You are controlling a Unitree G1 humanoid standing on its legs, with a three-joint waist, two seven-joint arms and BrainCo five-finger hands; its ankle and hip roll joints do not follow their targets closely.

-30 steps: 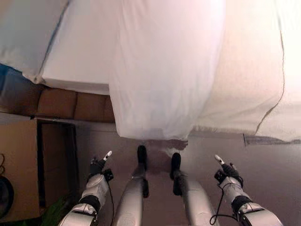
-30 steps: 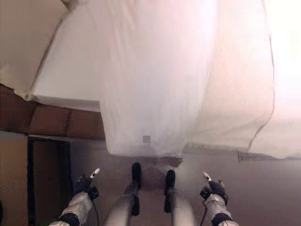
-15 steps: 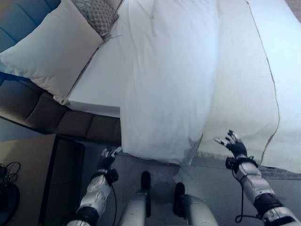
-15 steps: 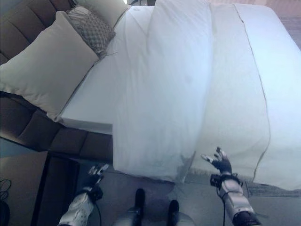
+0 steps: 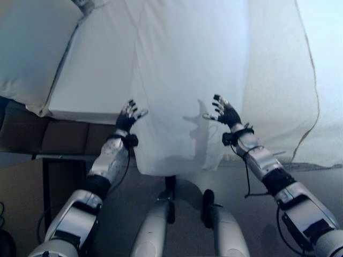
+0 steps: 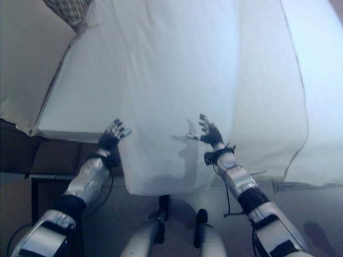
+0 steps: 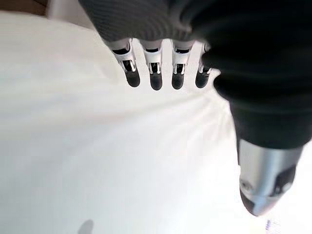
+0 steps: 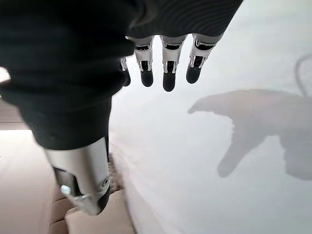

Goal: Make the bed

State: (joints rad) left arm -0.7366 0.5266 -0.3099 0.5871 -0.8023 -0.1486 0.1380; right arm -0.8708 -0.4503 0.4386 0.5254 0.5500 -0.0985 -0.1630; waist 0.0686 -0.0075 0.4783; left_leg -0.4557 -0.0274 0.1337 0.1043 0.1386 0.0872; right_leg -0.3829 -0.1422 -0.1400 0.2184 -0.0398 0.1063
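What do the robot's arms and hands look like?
Both arms are shiny silver-grey with dark bands. The left hand and right hand have silver fingers with dark tips, and a dark ribbed cover over the back and wrist.

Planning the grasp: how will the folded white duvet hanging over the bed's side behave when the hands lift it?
The duvet drapes limply over the bed edge, so it will probably sag between the left hand and right hand. It looks thick and folded, so likely bulky but soft. Both open hands hover near it.
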